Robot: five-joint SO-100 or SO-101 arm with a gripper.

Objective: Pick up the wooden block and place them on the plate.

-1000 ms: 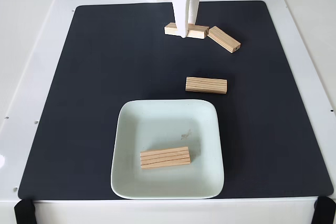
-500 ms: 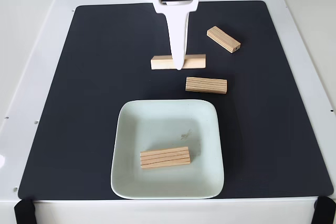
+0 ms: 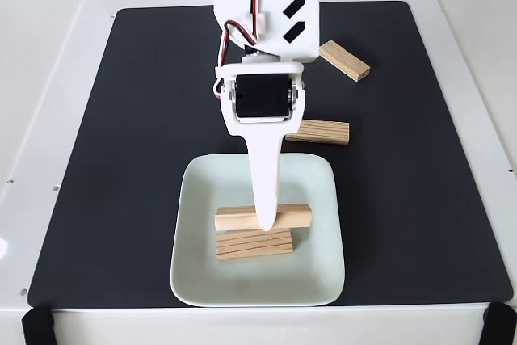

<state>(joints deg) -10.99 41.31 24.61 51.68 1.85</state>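
Fixed view, listed from the near edge of the table to the far edge.

1. Two black clamps sit at the near corners of the white table (image 3: pixel 48 119), one at the left (image 3: pixel 36 325) and one at the right (image 3: pixel 499 322).
2. A black mat (image 3: pixel 121 159) covers most of the table top.
3. The pale mint-green square plate (image 3: pixel 319 272) rests on the near half of the mat, close to the mat's near edge.
4. One grooved wooden block (image 3: pixel 254 244) lies flat inside the plate, grooves up, long axis running left to right.
5. The gripper (image 3: pixel 265 225) is positioned over the plate with its white finger pointing down. It is clamped on a second wooden block (image 3: pixel 295 216), gripped near mid-length. This held block is level, long axis left to right, and appears directly beyond the resting block in the picture. Whether the two blocks touch cannot be determined.
6. The white arm (image 3: pixel 262 38) extends from the far side of the table, with black servo bodies and red and black wiring visible.
7. A third grooved block (image 3: pixel 321 131) lies on the mat just beyond the plate's far right corner, partly behind the arm.
8. A fourth block (image 3: pixel 346 61) lies further back on the mat, angled diagonally, to the right of the arm.
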